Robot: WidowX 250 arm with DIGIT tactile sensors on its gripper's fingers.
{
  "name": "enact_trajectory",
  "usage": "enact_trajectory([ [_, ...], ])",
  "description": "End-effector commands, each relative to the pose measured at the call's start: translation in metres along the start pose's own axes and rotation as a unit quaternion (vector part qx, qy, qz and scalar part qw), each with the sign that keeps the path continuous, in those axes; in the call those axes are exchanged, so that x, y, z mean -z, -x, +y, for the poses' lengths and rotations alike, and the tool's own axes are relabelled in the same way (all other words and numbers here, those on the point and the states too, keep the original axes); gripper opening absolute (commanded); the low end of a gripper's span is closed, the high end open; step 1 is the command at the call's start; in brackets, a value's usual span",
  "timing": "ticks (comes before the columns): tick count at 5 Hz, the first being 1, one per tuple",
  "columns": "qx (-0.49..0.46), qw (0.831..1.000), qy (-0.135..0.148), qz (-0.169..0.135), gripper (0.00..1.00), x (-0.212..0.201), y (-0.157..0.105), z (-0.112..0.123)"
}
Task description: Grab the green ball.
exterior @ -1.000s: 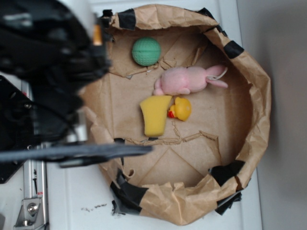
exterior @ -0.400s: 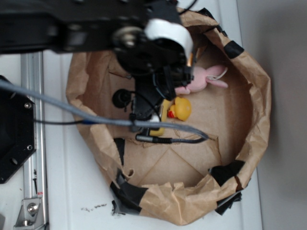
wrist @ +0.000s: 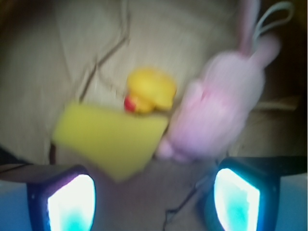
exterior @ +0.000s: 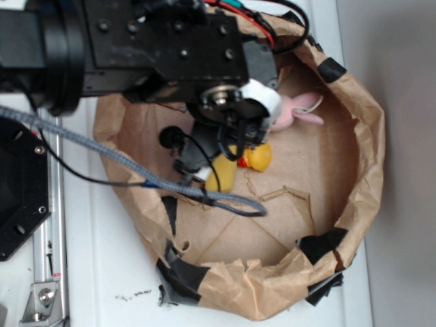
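gripper [wrist: 154,192] – jaws apart | over yellow block [wrist: 110,142] – ball partly hidden

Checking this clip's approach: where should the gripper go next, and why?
Probably shift toward the bin corner hidden under the arm. The open gripper faces the yellow duck, yellow sponge and pink bunny; the green ball shows only partly, behind the right finger.

The robot arm [exterior: 136,48] is a run of boxy matte-black housings dotted with small round screws, ending at a silver bearing ring beside a white cylindrical cap [exterior: 262,99]. A grey braided cable [exterior: 102,157] loops beneath it, with thin black wires and a red one near the top. The gripper [wrist: 153,195] has two dark fingers [wrist: 62,192] whose inner pads look pale blue-white.
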State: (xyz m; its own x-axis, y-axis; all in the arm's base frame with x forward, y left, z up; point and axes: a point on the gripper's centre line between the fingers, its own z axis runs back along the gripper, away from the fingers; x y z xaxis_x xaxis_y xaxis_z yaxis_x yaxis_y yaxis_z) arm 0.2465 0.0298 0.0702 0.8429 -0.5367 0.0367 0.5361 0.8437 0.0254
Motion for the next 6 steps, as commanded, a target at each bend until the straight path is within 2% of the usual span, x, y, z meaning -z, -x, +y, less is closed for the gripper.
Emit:
enact_trajectory([
  [1,-0.001,0.999,-0.041,-0.008,1.00,-0.012,0.021,0.039],
  [3,-0.002,0.995,-0.097,0.007,1.00,-0.005,0.026,0.056],
  [4,0.005,0.994,-0.112,-0.004,1.00,0.000,0.022,0.059],
  [6,-0.020,0.996,-0.082,0.005,1.00,0.049,0.011,0.070],
])
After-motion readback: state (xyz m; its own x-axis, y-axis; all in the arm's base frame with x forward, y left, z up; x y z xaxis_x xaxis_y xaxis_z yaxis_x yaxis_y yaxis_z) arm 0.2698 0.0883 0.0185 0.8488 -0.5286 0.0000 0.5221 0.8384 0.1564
